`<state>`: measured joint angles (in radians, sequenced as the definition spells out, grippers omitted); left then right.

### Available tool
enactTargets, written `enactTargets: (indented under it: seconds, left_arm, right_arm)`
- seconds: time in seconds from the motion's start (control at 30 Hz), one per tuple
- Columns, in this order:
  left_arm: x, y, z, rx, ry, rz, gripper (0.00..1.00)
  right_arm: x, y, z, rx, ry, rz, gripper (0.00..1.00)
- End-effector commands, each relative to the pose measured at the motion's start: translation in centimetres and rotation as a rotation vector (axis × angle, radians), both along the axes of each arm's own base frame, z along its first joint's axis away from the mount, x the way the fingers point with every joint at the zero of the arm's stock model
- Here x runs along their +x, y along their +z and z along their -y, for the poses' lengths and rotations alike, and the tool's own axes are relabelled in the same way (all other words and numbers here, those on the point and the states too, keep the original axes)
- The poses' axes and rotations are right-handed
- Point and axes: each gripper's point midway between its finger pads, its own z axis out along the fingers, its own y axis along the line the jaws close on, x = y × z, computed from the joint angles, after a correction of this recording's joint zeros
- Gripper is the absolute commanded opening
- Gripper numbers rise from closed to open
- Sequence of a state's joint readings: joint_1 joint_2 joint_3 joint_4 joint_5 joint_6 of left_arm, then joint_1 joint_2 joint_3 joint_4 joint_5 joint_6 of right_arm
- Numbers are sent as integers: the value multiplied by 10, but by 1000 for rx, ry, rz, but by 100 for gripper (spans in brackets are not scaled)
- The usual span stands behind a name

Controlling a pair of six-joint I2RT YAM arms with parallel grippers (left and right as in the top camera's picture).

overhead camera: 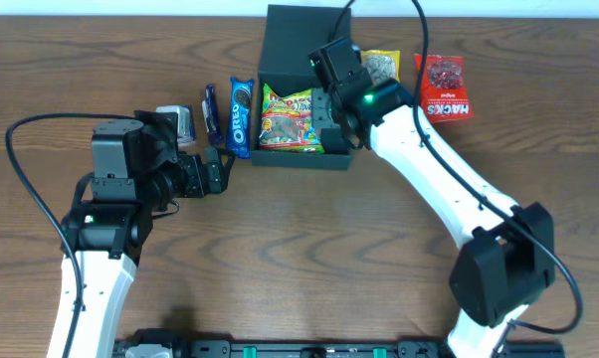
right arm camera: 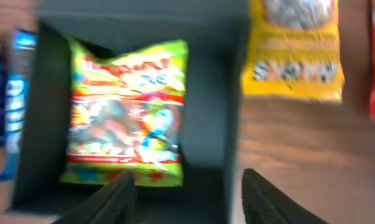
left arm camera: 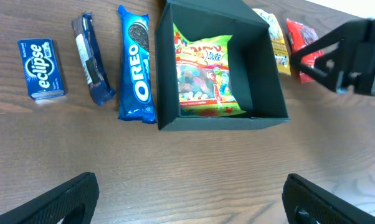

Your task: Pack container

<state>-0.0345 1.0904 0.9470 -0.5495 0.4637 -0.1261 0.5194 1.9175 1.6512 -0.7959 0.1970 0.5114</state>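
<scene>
**Both pincers open, one bag in the box**

The right pincer (right arm camera: 187, 179) is partly open and holds nothing. It hangs over the near right part of the container (overhead camera: 280, 45), whose flap lid stands open at the far side. Below it, in the right wrist view, are the box's bare dark floor and its near wall. A green bag of gummy candy (right arm camera: 128, 112) lies flat inside the box, towards its left wall, leaving the right strip of the floor uncovered.

Just outside the box's right wall lies a yellow snack packet (right arm camera: 293, 50), and beyond that a red Hacks packet (overhead camera: 446, 88). Both lie flat on the table (overhead camera: 309, 249).

The left pincer (left arm camera: 190, 183) is spread and also empty. It hovers above the bare wood, near the box's left front corner and clear of it. Beside the box's left wall a blue Oreo pack (left arm camera: 135, 65) lies lengthwise, touching or almost touching it. Further left comes a dark blue wrapped bar (left arm camera: 91, 59), then a blue Eclipse box (left arm camera: 42, 68), each apart from the next.

The container sits at the far middle of the table, between the two rows of snacks.
</scene>
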Motion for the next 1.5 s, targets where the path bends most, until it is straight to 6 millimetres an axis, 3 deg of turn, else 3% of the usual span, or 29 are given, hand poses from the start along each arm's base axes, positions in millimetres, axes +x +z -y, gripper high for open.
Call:
enactTargets:
  seconds: [0.0, 0.2, 0.33, 0.6, 0.97, 1.47]
  left_arm:
    - [3, 9, 0, 8, -8, 28, 95]
    - [3, 9, 0, 8, -8, 28, 95]
    - [3, 9, 0, 8, -8, 28, 95]
    - [3, 9, 0, 8, -8, 28, 95]
    - [3, 9, 0, 8, -8, 28, 95]
    - [4, 9, -1, 11, -5, 30, 95]
  right_arm:
    - [-2, -22, 20, -8, -127, -45, 58]
    - [-8, -46, 36, -22, -156, -85, 63]
    - [-18, -69, 35, 5, -140, -126, 67]
    - [-28, -91, 53, -41, -167, -155, 69]
    - [-31, -95, 76, -98, -180, -181, 69]
    - [-32, -95, 78, -166, -63, -186, 70]
